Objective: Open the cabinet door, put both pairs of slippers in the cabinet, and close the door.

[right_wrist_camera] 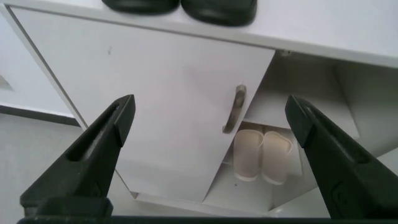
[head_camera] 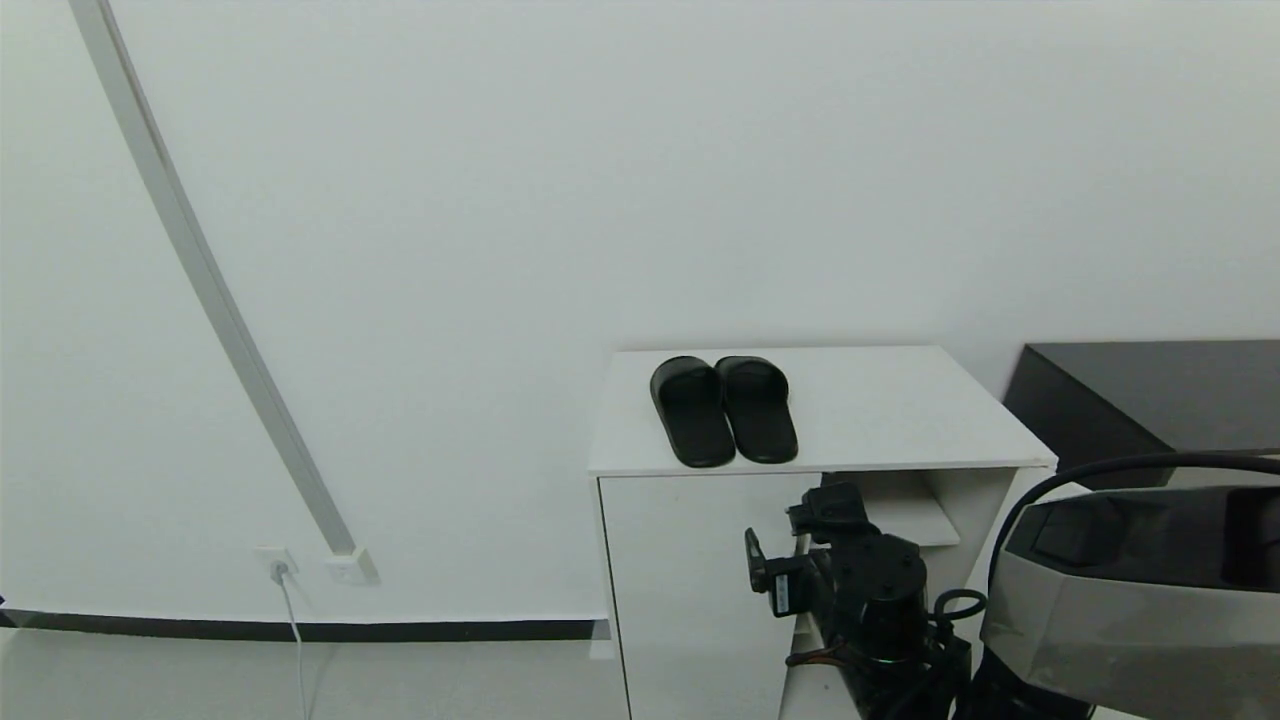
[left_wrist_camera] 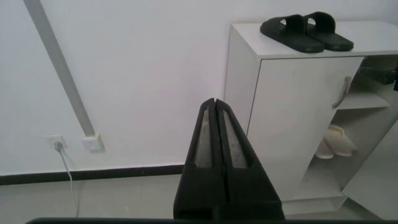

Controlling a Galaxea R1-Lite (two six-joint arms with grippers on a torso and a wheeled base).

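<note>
A pair of black slippers (head_camera: 723, 408) (left_wrist_camera: 308, 31) (right_wrist_camera: 214, 11) lies on top of the white cabinet (head_camera: 900, 405). A pair of white slippers (right_wrist_camera: 261, 155) (left_wrist_camera: 336, 142) stands on a lower shelf in the cabinet's uncovered right half. The white door (head_camera: 700, 590) (right_wrist_camera: 155, 106) covers the left half, with its handle (right_wrist_camera: 235, 109) (left_wrist_camera: 341, 92) at its right edge. My right gripper (head_camera: 822, 508) (right_wrist_camera: 210, 102) is open, close in front of the handle and holding nothing. My left gripper (left_wrist_camera: 215, 106) is shut and empty, well off to the cabinet's left.
A black table (head_camera: 1150, 390) stands right of the cabinet. On the wall to the left are a slanted cable duct (head_camera: 200, 270), sockets (head_camera: 350, 568) and a hanging white cord (head_camera: 297, 640). Bare floor lies left of the cabinet.
</note>
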